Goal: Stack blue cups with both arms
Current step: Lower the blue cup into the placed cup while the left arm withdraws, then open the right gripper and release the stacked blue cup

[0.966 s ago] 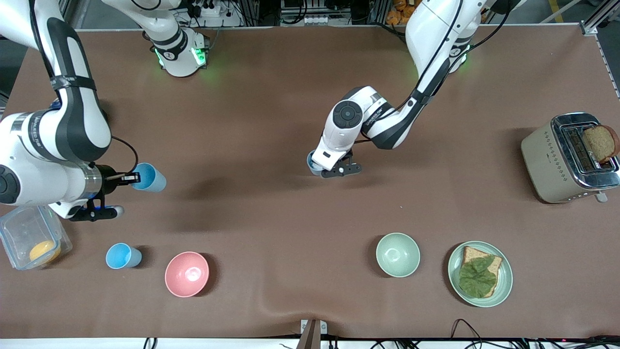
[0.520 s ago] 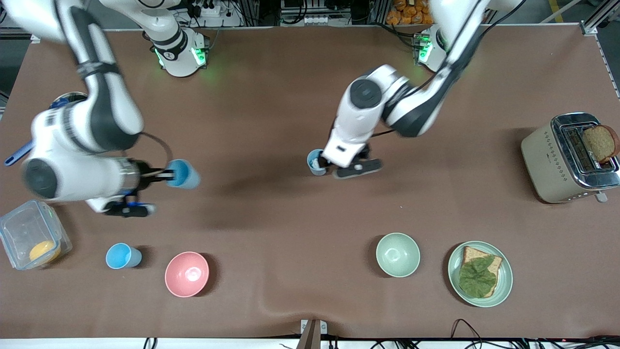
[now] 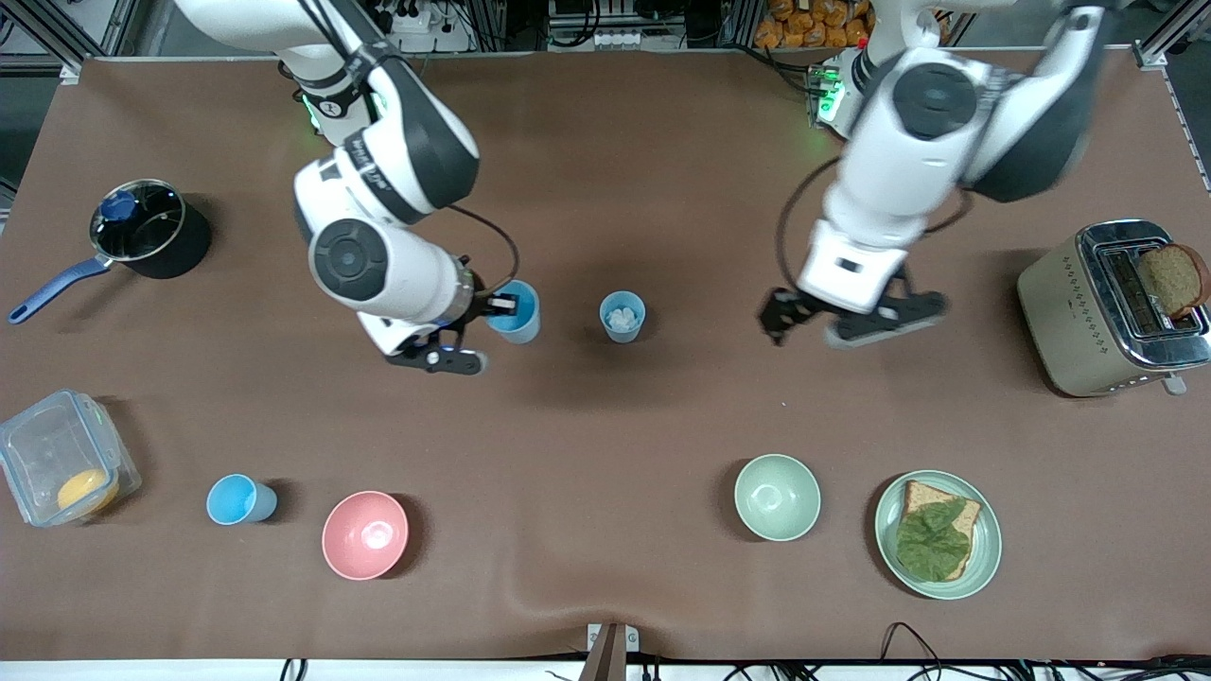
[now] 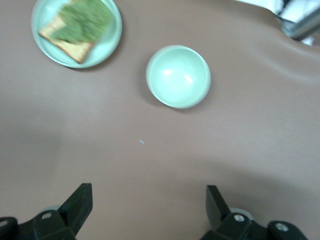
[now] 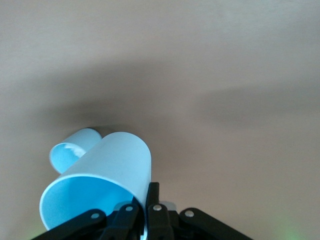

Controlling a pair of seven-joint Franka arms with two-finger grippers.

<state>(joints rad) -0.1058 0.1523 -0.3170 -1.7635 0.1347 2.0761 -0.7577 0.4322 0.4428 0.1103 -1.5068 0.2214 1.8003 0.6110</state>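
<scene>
Nearest the front camera, a row along the table: clear box [image 3: 59, 470] with an orange piece inside at the right arm's end, then a sky-blue cup [image 3: 240, 499] upright, pink bowl [image 3: 365, 534] just beside it, green bowl [image 3: 777, 497], and a plate [image 3: 984, 549] with bread and a leaf toward the left arm's end. Wrist view of the left arm shows the green bowl [image 4: 178, 76] and plate [image 4: 111, 44] as well.

Mid-table: grey-blue cup [image 3: 622, 316] stands upright and alone, something pale inside it; no gripper touches it.

Right gripper [image 3: 499, 305] is up over the table just beside that cup, toward the right arm's end. Fingers pinch the rim of a second sky-blue cup, the held cup [image 3: 516, 311], one finger inside the mouth. In the right wrist view the held cup [image 5: 102, 182] is tilted, mouth toward the camera, with the grey-blue cup [image 5: 74, 148] showing past it.

Left gripper [image 3: 856, 322] hangs over bare table between the grey-blue cup and the toaster [image 3: 1107, 307]. Jaws spread wide, nothing between them; left wrist view confirms, fingers [image 4: 80, 202] well apart.

Farther back, toward the right arm's end: dark pot [image 3: 147, 236] with a blue handle. A bread slice stands up in the toaster.
</scene>
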